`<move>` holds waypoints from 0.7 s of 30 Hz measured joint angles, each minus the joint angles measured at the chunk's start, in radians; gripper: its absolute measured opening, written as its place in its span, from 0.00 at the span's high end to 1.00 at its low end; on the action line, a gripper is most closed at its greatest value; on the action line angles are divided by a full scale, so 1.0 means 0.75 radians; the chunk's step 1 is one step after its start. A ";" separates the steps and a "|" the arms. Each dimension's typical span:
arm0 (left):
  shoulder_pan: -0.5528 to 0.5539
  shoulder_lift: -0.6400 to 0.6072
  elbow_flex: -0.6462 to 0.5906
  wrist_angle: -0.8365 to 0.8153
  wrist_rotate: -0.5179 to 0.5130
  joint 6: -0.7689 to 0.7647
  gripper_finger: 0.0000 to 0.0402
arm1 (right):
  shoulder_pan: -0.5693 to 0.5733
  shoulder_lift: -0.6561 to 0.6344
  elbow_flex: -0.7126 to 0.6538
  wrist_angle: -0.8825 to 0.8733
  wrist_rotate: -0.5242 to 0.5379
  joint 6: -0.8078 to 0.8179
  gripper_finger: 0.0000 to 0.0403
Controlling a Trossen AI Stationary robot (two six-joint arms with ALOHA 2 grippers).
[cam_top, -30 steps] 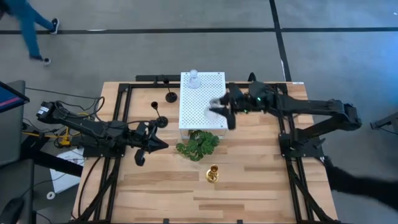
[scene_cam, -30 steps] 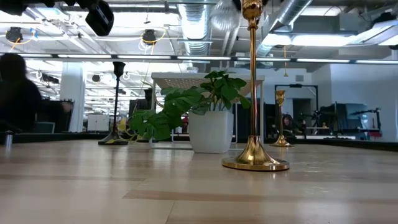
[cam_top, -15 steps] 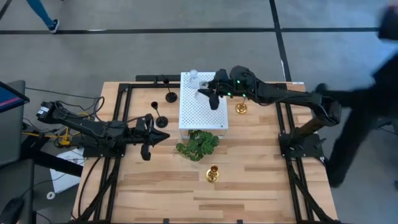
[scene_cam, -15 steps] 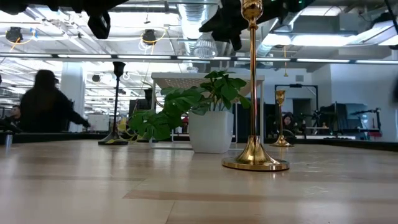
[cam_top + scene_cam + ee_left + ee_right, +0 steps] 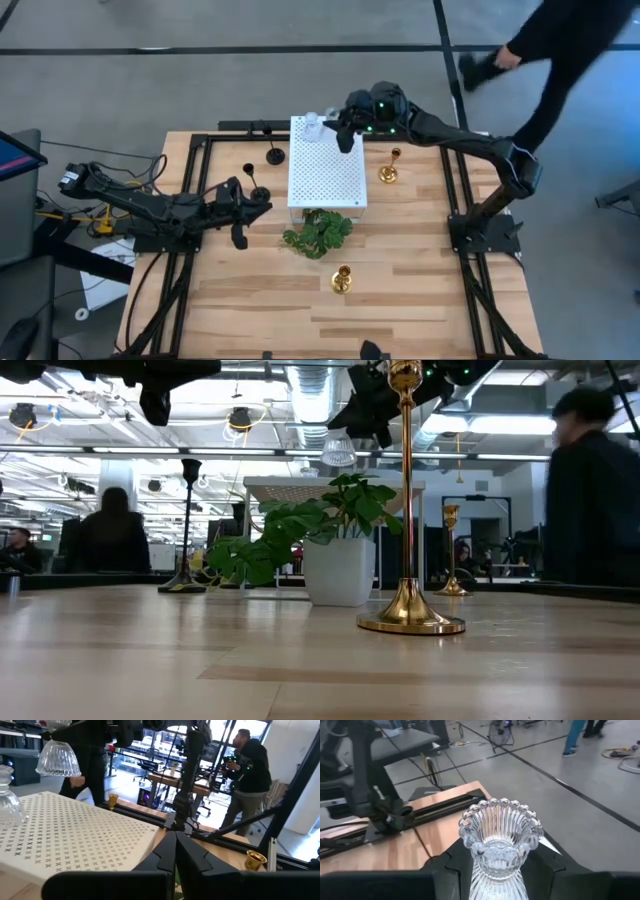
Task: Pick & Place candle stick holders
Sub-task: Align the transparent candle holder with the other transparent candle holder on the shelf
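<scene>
Right gripper (image 5: 345, 133) was clamped on a clear glass holder (image 5: 500, 840), fingers pinching its ribbed stem just under the beaded cup, and carried it over the far end of the white perforated platform (image 5: 325, 175), close beside the second glass holder (image 5: 311, 127) already standing at that platform's far left corner. In the low view the carried piece (image 5: 338, 450) hung clear of the platform top, so probably a placement not yet finished. Handling call: pressed glass, rigid, brittle, smooth; ribs gave some bite but it would likely slip under a loose grip and chip if it knocked its twin, so set it down straight and apart from it. Stem grip looked right for it; the flared rim is the weak part. Left gripper (image 5: 238, 218) sat low at the table's left side, fingers closed together on nothing per its wrist view, near one black holder (image 5: 258, 192); the other black holder (image 5: 274, 155) stood farther back, just left of the platform. Those look top-heavy on thin stems: take low on the stem, keep upright. One gold holder (image 5: 388, 172) stood right of the platform, another gold holder (image 5: 342, 280) toward the table's near middle; metal by the look, probably heavier, polished so slick, same stem hold. Green plant (image 5: 318, 232) sat at the platform's near edge, between the platform and that near gold one. A person (image 5: 545, 50) was walking past beyond the table's far right.
</scene>
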 joint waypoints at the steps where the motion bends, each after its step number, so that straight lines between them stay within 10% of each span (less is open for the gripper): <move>1: 0.000 0.000 0.000 0.000 -0.002 0.000 0.98 | -0.011 0.000 0.000 -0.004 0.000 0.000 0.71; 21: 0.001 0.000 0.000 0.030 -0.037 0.096 0.98 | -0.126 0.168 -0.002 0.032 -0.045 0.001 0.71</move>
